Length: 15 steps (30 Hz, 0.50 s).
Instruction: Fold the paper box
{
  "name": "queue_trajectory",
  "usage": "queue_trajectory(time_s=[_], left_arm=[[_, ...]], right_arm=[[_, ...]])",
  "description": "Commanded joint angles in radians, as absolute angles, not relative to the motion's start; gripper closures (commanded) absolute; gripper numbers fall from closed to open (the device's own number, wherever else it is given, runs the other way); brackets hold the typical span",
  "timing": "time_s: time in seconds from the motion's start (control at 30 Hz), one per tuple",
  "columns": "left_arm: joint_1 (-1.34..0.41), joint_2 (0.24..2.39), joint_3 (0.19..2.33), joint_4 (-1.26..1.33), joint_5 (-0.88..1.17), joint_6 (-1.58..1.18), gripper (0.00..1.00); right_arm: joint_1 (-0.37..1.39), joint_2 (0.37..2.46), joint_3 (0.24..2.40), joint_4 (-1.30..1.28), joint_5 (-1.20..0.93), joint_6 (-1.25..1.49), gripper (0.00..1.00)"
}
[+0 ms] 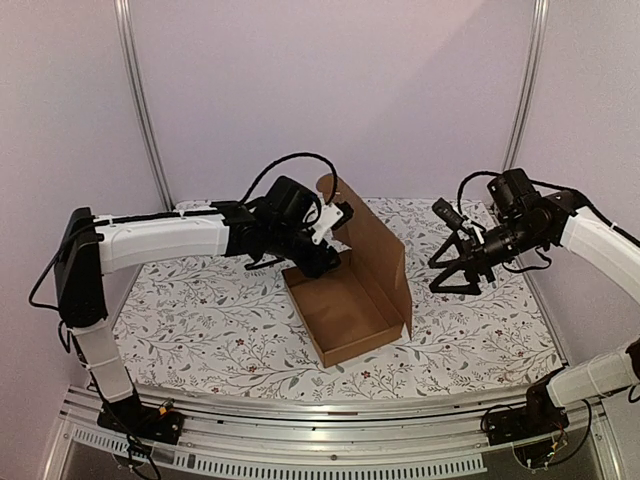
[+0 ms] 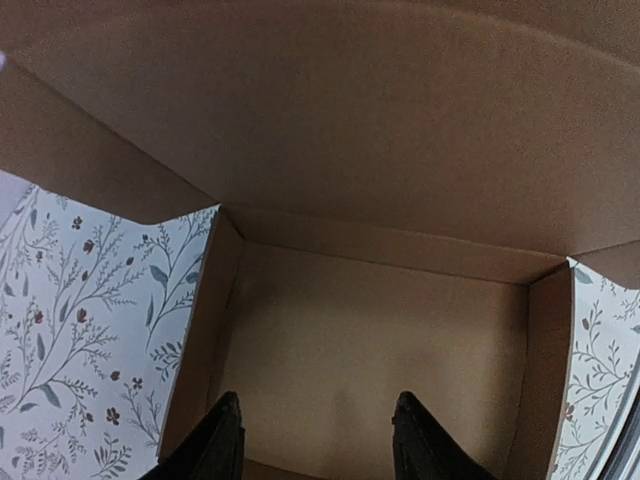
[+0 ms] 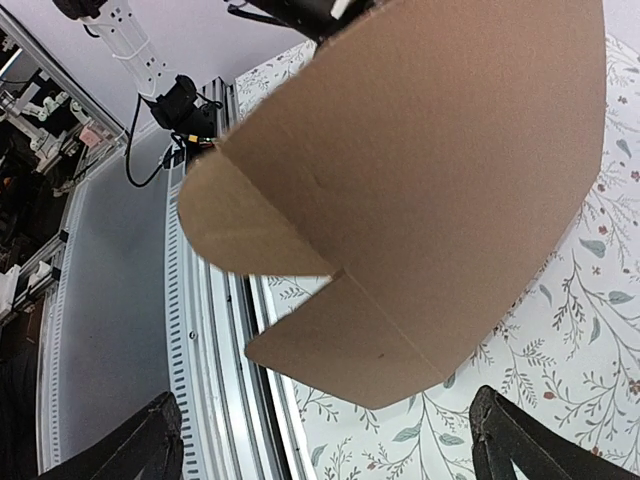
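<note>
The paper box [image 1: 348, 312] is a brown cardboard tray on the floral table, its lid [image 1: 378, 243] standing upright along the right side. My left gripper [image 1: 324, 264] hovers over the tray's far left corner. In the left wrist view, the left gripper [image 2: 318, 400] is open over the tray floor [image 2: 370, 320], with nothing between its fingers. My right gripper [image 1: 437, 275] hovers open to the right of the lid, apart from it. The right wrist view has the right gripper [image 3: 325, 405] spread wide, facing the lid's outer face [image 3: 440, 170] and a rounded side flap [image 3: 255, 225].
A floral cloth [image 1: 200, 310] covers the table. An aluminium rail [image 1: 330, 420] runs along the near edge, also seen as the rail [image 3: 215, 400] in the right wrist view. Metal frame posts [image 1: 142, 100] rise at the back corners against pale walls.
</note>
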<state>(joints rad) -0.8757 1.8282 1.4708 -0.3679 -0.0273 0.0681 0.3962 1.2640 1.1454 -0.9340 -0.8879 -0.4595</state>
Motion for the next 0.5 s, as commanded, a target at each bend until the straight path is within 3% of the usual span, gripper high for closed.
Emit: queue_trajectory(time_s=[0.0,0.3,0.47], left_arm=[[-0.858,1.768,1.509,-0.308,0.057,0.094,0.49],[-0.887,1.929,1.806,-0.326,0.037,0.038,0.50],[-0.887,1.944,1.804,-0.284,0.022,-0.026,0.52]], right_arm=[[0.429,1.266,1.305,-0.956,-0.863,-0.407,0.01],[0.487,1.459,1.827,-1.132,-0.586,-0.165,0.01],[0.561,1.593,1.867,-1.154,-0.488,-0.141,0.01]])
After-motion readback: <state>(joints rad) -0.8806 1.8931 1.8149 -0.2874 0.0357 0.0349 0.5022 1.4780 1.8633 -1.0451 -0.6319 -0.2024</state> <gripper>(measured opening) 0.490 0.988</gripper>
